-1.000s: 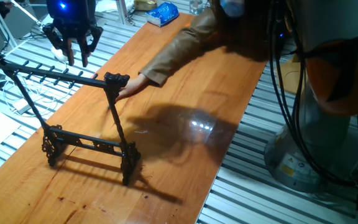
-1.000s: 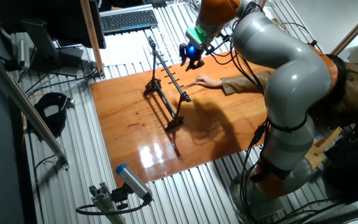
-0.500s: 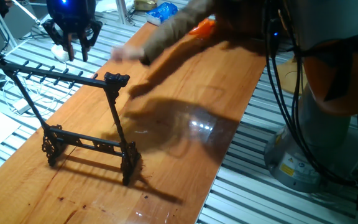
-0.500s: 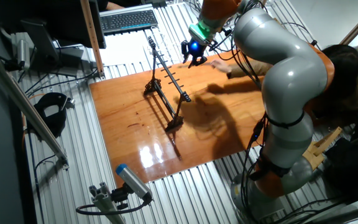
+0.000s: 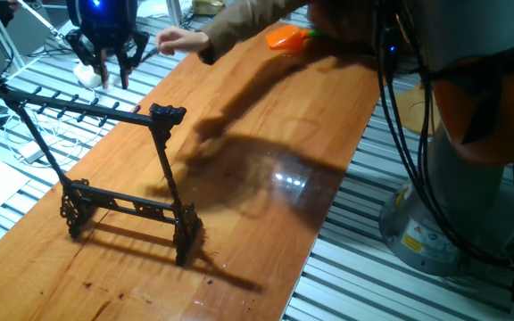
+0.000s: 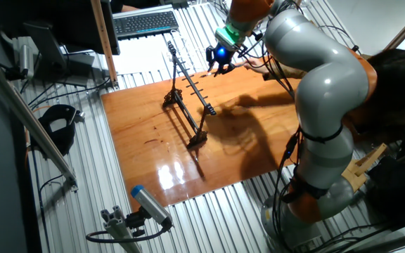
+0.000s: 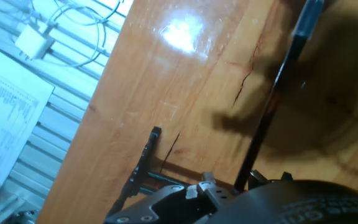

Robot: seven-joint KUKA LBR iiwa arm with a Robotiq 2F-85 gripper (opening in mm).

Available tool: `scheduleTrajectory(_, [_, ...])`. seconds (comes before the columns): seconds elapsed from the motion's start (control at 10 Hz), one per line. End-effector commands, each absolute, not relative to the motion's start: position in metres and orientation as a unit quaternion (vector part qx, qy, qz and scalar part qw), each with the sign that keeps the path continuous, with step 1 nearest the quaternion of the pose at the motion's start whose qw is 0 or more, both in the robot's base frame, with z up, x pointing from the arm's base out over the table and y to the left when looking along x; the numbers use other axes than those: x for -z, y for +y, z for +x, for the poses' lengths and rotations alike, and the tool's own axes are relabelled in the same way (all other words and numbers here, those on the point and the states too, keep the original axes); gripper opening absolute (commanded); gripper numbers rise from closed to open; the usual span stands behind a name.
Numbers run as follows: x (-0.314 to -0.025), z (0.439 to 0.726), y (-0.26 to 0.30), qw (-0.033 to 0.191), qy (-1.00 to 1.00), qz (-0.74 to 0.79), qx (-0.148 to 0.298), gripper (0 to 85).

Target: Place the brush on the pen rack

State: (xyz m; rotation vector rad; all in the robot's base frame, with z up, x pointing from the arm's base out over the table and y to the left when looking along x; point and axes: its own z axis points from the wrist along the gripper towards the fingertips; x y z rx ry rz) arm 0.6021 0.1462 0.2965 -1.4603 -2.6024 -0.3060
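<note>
Person's arm [image 5: 239, 22] withdrawn, pen rack [image 5: 96, 111] bar diagonal

I'm seeing the table [image 5: 266, 134] showing glossy varnished wood, throwing back lamp glare. The pen rack [image 5: 105, 160] is looking like matt black metal. The arm [image 6: 322, 77] is gleaming in smooth grey casing.

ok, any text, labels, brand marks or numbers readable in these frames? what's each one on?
Nothing reads clearly.
Printed sheet beside the table, hand view: lines of print, too small and blurred to read.
Sticker on the robot base, one fixed view: yellow warning mark, its text too small to read.
Keyboard, the other fixed view: key legends too small to read.
Pen rack, gripper and tabletop: no lettering visible.
</note>
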Motion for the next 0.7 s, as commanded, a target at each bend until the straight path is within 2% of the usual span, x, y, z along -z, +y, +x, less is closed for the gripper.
scheduleTrajectory(0.0, [-0.2961,0.6031,0.1452,0.076,-0.867,-0.482,0.104,17.0])
scheduleTrajectory(0.1, [-0.2956,0.6035,0.1452,0.084,-0.868,-0.478,0.105,17.0])
scheduleTrajectory(0.2, [-0.2951,0.6033,0.1458,0.089,-0.868,-0.474,0.113,0.0])
scheduleTrajectory(0.6, [-0.2928,0.6037,0.1515,0.106,-0.872,-0.465,0.114,0.0])
